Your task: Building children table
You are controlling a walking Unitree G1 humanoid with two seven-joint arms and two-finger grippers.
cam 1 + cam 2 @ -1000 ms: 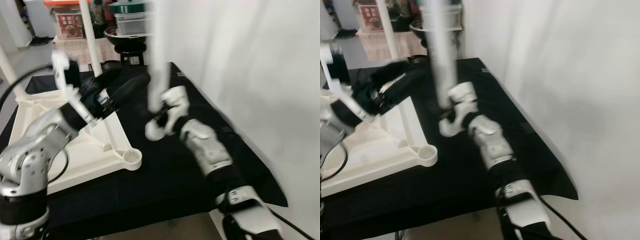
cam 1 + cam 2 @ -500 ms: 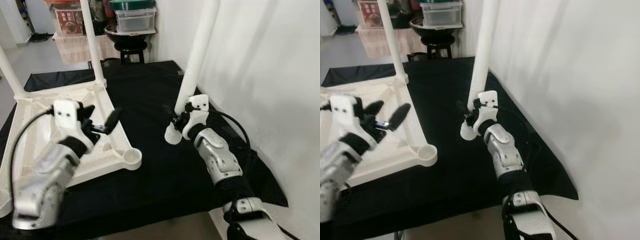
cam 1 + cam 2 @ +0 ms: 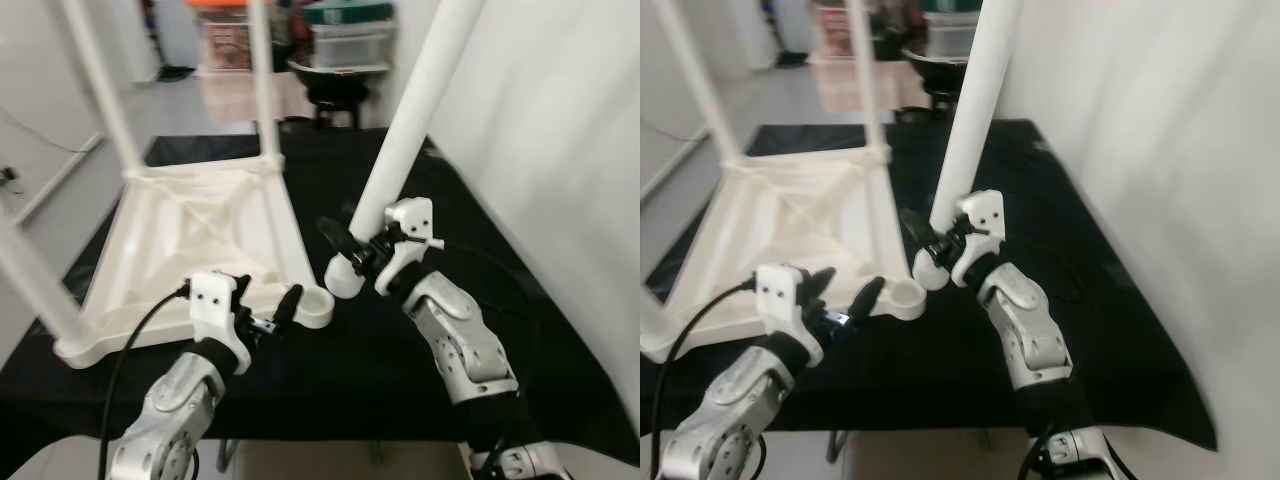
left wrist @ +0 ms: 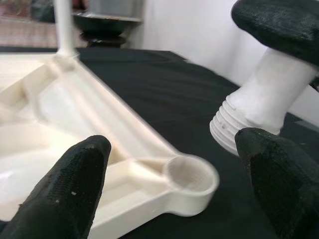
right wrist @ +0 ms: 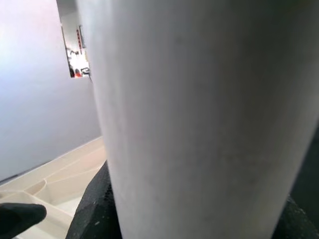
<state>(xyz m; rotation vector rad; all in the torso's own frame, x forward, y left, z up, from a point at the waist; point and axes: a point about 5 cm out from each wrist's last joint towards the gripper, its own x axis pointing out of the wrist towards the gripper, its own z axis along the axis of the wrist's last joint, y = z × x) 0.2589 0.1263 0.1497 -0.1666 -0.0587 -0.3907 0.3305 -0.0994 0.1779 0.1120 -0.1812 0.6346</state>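
An upturned white children's table top (image 3: 190,225) lies on a black cloth (image 3: 330,370), three legs already standing up from its corners. The fourth corner, nearest the robot, shows an empty threaded socket (image 4: 191,175), sitting between the spread fingers (image 4: 75,184) of the left gripper (image 3: 262,318), which hovers just short of it and grips nothing. Just beyond the socket, the right gripper (image 3: 352,243) pinches the last white table leg (image 3: 405,130) near its lower end. The leg leans away from the table top, its threaded end (image 4: 230,127) hanging just beside the socket, not yet in it.
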